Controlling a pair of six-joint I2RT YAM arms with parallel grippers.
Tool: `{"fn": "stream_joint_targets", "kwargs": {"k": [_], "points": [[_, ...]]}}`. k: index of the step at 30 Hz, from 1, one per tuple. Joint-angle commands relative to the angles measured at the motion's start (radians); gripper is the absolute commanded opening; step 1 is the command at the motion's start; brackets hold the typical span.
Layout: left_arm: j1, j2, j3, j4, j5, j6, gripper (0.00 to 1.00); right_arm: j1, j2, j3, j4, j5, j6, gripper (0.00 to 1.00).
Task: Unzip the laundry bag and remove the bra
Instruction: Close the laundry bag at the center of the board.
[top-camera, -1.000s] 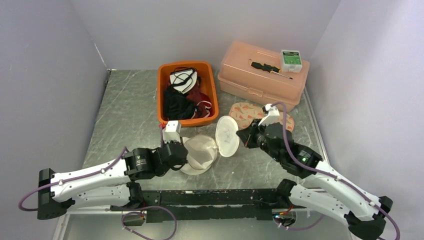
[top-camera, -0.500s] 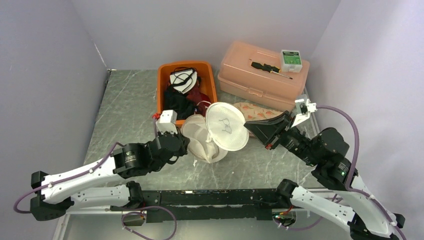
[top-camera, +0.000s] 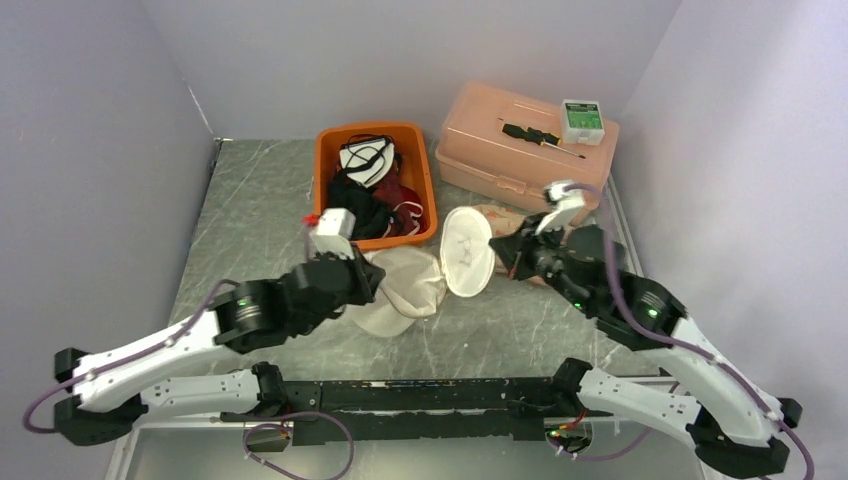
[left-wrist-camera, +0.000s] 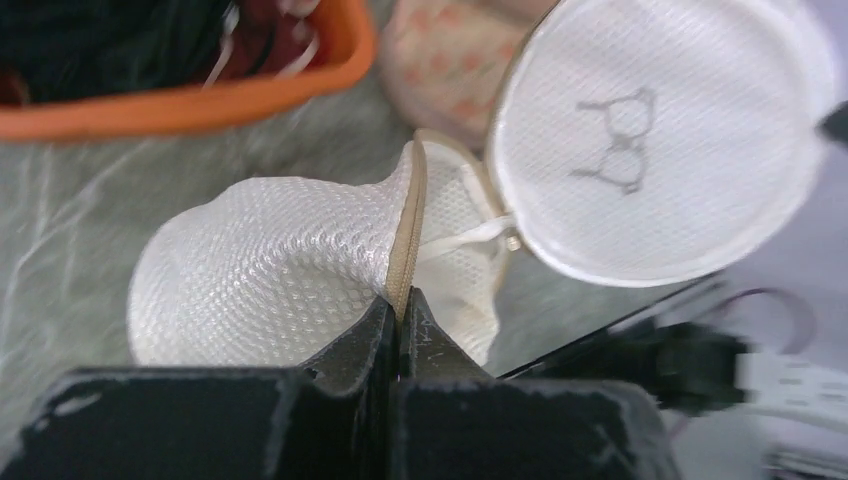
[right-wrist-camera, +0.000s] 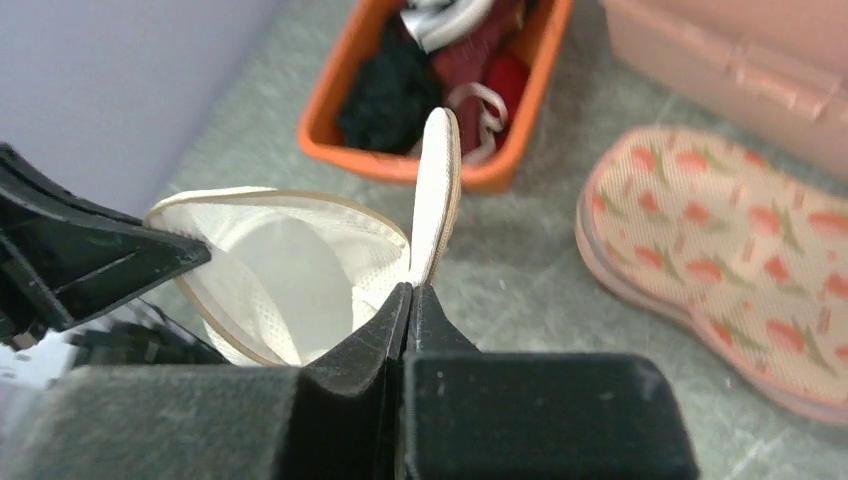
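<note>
Top external: white mesh dome laundry bag held up above bench between arms, mouth gaping toward right arm; left gripper clamped on zipper rim; right gripper pinching round lid flap; bra not visible.

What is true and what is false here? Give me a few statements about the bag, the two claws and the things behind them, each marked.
1. The white mesh laundry bag is open, its round flap standing away from the pouch. True.
2. The left gripper is shut on the bag's rim and the right gripper is shut on the flap's edge. True.
3. The orange bin is empty. False: it holds dark and red clothing.
4. The screwdriver lies on the table beside the bin. False: it lies on the lid of the pink box.
</note>
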Motion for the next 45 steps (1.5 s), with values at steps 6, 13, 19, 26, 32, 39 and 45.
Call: {"fn": "stream_joint_targets", "kwargs": {"k": [6,13,19,26,32,39,45], "points": [[0.023,0.129,-0.087,0.032,0.113,-0.090,0.03,0.002,0.039,0.016,-0.051,0.156,0.025,0.00],[0.031,0.027,0.041,0.093,0.118,0.094,0.03,0.002,-0.043,0.058,0.096,0.069,-0.109,0.00],[0.031,-0.124,-0.080,0.287,0.111,0.161,0.03,0.001,-0.070,0.185,0.122,0.030,-0.200,0.00],[0.032,0.178,-0.204,0.128,0.268,-0.130,0.03,-0.001,0.048,-0.044,-0.048,0.117,-0.014,0.00],[0.032,0.054,-0.117,0.185,0.213,0.000,0.03,0.001,-0.039,0.032,0.049,0.107,-0.094,0.00],[0.032,0.034,-0.135,0.234,0.208,0.006,0.03,0.002,-0.030,0.027,0.040,0.084,-0.112,0.00],[0.032,0.095,-0.181,0.182,0.235,-0.065,0.25,0.001,-0.063,-0.048,0.070,0.031,-0.130,0.00]]}}
